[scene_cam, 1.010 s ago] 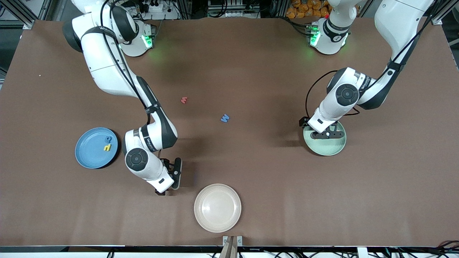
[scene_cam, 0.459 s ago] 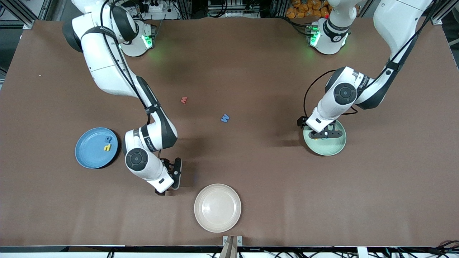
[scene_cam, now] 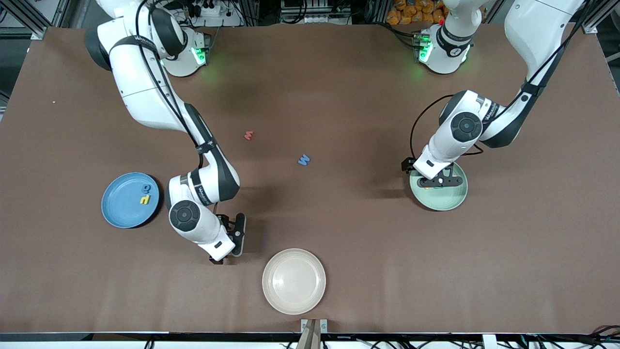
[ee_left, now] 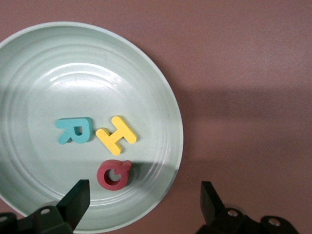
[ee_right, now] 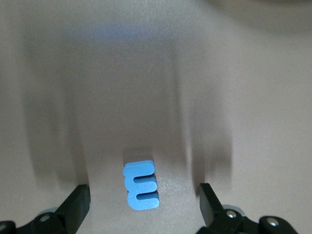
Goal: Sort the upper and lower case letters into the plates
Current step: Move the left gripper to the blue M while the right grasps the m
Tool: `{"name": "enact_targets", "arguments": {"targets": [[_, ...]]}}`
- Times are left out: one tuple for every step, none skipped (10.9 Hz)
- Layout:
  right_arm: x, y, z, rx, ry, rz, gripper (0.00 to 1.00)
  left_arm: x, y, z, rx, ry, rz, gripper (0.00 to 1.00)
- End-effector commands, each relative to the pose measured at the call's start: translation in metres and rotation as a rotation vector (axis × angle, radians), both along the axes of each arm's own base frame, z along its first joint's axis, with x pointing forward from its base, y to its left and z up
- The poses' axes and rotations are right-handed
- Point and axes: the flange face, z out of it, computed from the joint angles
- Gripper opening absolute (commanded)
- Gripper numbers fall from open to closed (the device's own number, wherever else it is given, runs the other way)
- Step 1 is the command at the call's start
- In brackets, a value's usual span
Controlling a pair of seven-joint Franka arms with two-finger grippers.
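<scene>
Left wrist view, looking straight down, gives what the high camera cannot: three letters lie in the mint green plate [ee_left: 165, 105], a teal R [ee_left: 74, 130], a yellow H [ee_left: 116, 135] and a red G [ee_left: 113, 174], close together near its middle. The left gripper [ee_left: 141, 202] hangs over the plate's edge with its jaws spread wide and the red G below, between them. From the front view the same plate [scene_cam: 453, 201] sits toward the left arm's end of the table, with the gripper [scene_cam: 440, 181] covering the letters.

The sky blue plate [scene_cam: 118, 203] sits toward the right arm's end and holds two letters, a blue one [scene_cam: 146, 188] and a yellow one [scene_cam: 144, 199] just nearer the camera.

Beside that plate, the right gripper [scene_cam: 236, 236] is low over bare table. Only the right wrist view shows what lies under it: a blue letter [ee_right: 140, 187] flat on the brown surface between the parted fingers [ee_right: 73, 207], which stand clear of it on both sides.

Out in the middle of the table [scene_cam: 339, 97], a red letter [scene_cam: 249, 135] and a blue letter [scene_cam: 303, 159] lie loose, well apart from either plate. A cream-white plate [scene_cam: 281, 298] rests nearest the front camera.
</scene>
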Motion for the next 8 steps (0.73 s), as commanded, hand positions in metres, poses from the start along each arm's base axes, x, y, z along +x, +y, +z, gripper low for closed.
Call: {"name": "enact_targets", "arguments": {"targets": [[0.001,0.033,0.015,0.034,-0.020,-0.046,1.00,0.004,-0.015,0.009,-0.024,-0.017,0.057,1.00],[-0.002,0.035,0.020,0.034,-0.017,-0.044,1.00,0.006,-0.034,0.011,-0.042,-0.019,0.099,1.00],[-0.004,0.035,0.027,0.035,-0.020,-0.044,1.00,0.006,-0.059,0.015,-0.057,-0.027,0.145,1.00],[-0.005,0.033,0.034,0.036,-0.020,-0.045,1.00,0.001,-0.090,0.021,-0.069,-0.037,0.185,1.00],[-0.007,0.033,0.040,0.034,-0.014,-0.046,1.00,0.000,-0.111,0.024,-0.085,-0.041,0.214,1.00],[-0.007,0.032,0.042,0.033,-0.009,-0.046,1.00,0.001,-0.127,0.026,-0.101,-0.041,0.241,1.00],[-0.006,0.028,0.040,0.030,-0.009,-0.049,1.00,-0.002,-0.140,0.027,-0.107,-0.040,0.266,1.00],[-0.004,0.021,0.034,0.026,-0.007,-0.049,1.00,-0.004,-0.146,0.028,-0.109,-0.039,0.290,1.00]]}}
